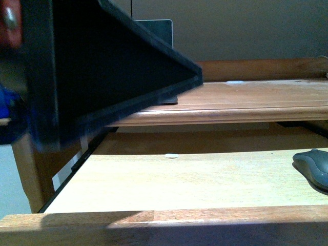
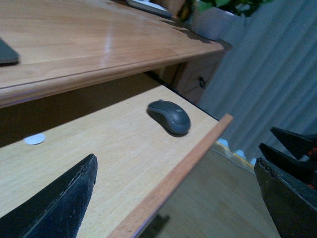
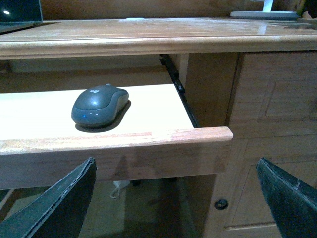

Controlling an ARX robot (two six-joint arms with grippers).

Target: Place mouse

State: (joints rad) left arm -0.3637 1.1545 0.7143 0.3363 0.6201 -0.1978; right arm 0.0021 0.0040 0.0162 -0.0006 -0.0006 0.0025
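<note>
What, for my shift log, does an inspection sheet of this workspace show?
Surface: wooden pull-out tray, extended below the desktop.
Job's things: mouse lies on the tray toward its right end, ungripped.
Clutter: small white disc on tray; laptop on desktop.
Grippers: left gripper and right gripper open, empty.
Cables: white cable beneath the tray.
Surroundings: drawer cabinet, potted plant, grey curtain.

Dim, soft-focus; glare streak on desktop (image 2: 106, 42), soft shadow under mouse (image 3: 99, 105)
</note>
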